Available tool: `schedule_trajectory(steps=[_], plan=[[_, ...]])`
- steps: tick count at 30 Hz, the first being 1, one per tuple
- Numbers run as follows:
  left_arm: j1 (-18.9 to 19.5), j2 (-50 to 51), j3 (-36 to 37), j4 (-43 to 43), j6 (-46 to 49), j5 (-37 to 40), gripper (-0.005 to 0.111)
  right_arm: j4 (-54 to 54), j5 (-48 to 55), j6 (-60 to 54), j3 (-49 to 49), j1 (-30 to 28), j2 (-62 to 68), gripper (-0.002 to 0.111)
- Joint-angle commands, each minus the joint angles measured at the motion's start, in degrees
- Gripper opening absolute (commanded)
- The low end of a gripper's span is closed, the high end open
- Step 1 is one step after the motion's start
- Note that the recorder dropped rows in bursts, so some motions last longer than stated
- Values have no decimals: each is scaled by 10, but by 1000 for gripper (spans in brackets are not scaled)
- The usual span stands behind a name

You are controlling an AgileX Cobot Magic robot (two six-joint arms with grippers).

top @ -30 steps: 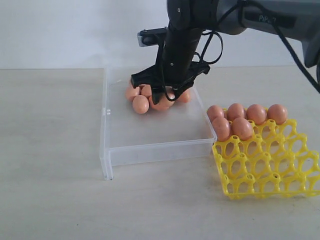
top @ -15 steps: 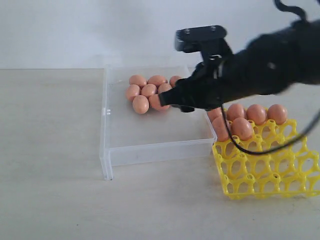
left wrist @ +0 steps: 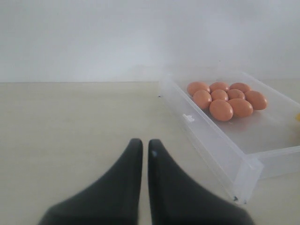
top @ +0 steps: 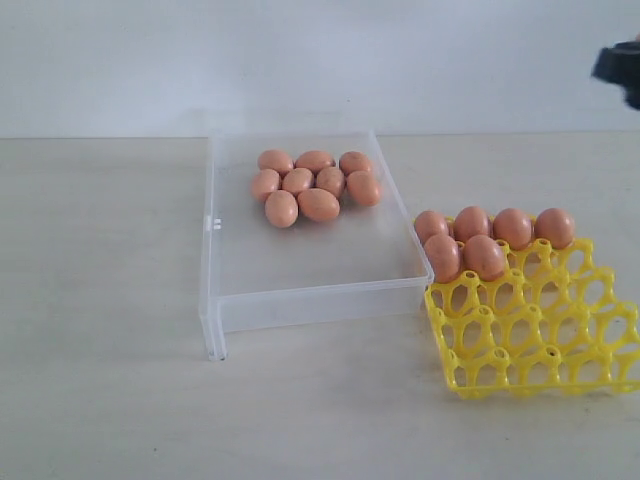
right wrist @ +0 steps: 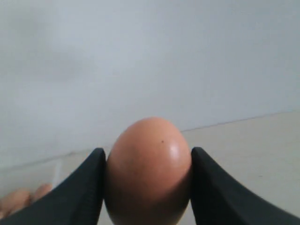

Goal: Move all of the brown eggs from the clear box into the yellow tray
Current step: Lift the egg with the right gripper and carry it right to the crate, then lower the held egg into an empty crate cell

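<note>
Several brown eggs (top: 310,185) lie clustered at the far end of the clear box (top: 310,305). More brown eggs (top: 485,255) fill the far cells of the yellow tray (top: 540,340), which stands right of the box. My right gripper (right wrist: 147,154) is shut on one brown egg (right wrist: 147,173), pinched upright between both fingers. In the exterior view only a black bit of the right arm (top: 620,68) shows, high at the right edge. My left gripper (left wrist: 142,143) is shut and empty, well above the table, left of the box (left wrist: 211,145).
The box and tray stand on a pale beige tabletop (top: 100,350) with a white wall behind. The near rows of the yellow tray hold no eggs. The tray's corner nearly touches the box's near right corner.
The right arm rose from the egg cluster in the box and swung right and up, almost leaving the exterior view. The eggs it had covered now show.
</note>
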Motion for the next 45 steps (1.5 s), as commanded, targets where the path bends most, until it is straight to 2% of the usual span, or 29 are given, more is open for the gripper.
schedule_trajectory(steps=[1, 5, 8, 12, 15, 21, 26, 28, 34, 38, 45], plan=[[2, -1, 1, -1, 1, 0, 4, 102, -46, 31, 4, -106, 15, 0], [2, -1, 1, -1, 1, 0, 4, 55, -67, 157, 4, -155, 37, 0], [2, -1, 1, -1, 1, 0, 4, -103, -148, 286, 4, -168, 59, 0], [2, -1, 1, -1, 1, 0, 4, -344, -375, 547, -15, -187, 116, 0], [2, -1, 1, -1, 1, 0, 4, -451, -500, 642, -53, -201, 171, 0], [2, -1, 1, -1, 1, 0, 4, -624, -518, 682, -108, -207, 252, 0], [2, -1, 1, -1, 1, 0, 4, -865, -518, 654, -109, -207, 278, 0], [2, -1, 1, -1, 1, 0, 4, -931, -464, 641, -109, -205, 285, 0], [2, -1, 1, -1, 1, 0, 4, -945, -260, 711, -94, -202, 298, 0], [2, -1, 1, -1, 1, 0, 4, -949, -278, 695, -94, -190, 321, 0], [2, -1, 1, -1, 1, 0, 4, -950, -274, 547, -94, -155, 342, 0]])
